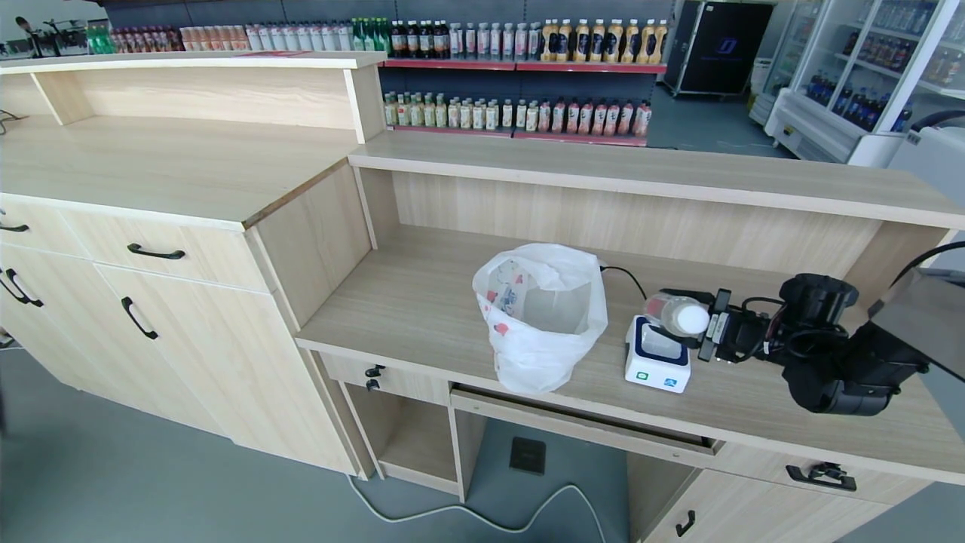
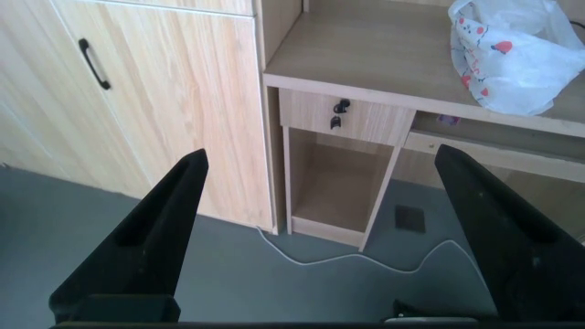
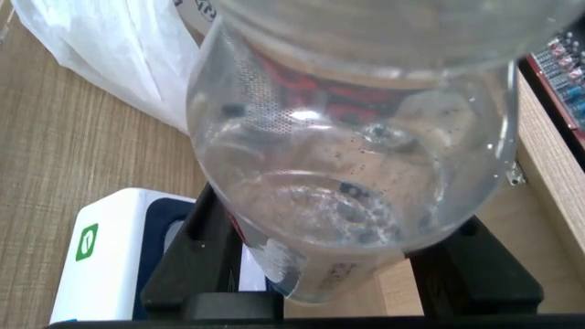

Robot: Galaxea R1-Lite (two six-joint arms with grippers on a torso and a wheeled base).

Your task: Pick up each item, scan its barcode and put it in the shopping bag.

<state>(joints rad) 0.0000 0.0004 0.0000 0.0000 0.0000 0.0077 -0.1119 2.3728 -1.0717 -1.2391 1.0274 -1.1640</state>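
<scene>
My right gripper point(image 1: 697, 320) is shut on a clear plastic bottle point(image 1: 677, 314) with a white cap, held on its side just above the white and blue barcode scanner point(image 1: 657, 354) on the counter. In the right wrist view the bottle point(image 3: 356, 174) looms close, with the scanner point(image 3: 110, 265) below it. The white shopping bag point(image 1: 543, 313) stands open to the left of the scanner. My left gripper point(image 2: 320, 238) is held open, higher than the counter top, in front of the counter's open cubby, with the bag point(image 2: 512, 50) up on the counter.
A black cable point(image 1: 622, 275) runs behind the bag to the scanner. The wooden counter point(image 1: 407, 302) has a raised back ledge and a taller cabinet point(image 1: 151, 188) to its left. Shelves of bottles point(image 1: 513, 75) line the back wall.
</scene>
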